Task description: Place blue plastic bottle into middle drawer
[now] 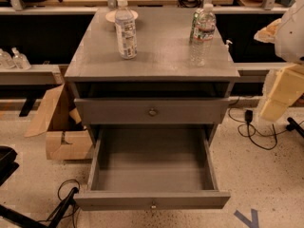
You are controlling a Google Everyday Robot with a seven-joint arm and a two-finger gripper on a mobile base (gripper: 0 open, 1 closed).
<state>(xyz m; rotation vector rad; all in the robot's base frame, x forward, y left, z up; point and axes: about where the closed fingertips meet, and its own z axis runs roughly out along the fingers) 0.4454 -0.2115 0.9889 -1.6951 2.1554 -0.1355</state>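
Note:
The blue plastic bottle [126,30] stands upright on the left of the grey cabinet top [156,56]; it has a white cap and a pale blue-and-white label. The middle drawer [152,167] is pulled fully open below, with nothing in it, and its round knob [153,205] faces me. The knobbed drawer above it [152,112] is shut. My gripper is in view with white and cream parts of my arm [282,89] at the right edge, beside the cabinet and well away from the bottle.
A taller clear bottle with a green label [202,32] stands on the right of the top. A white dish [113,15] sits behind the blue bottle. A cardboard box [59,127] is left of the cabinet. Cables [256,137] lie on the floor.

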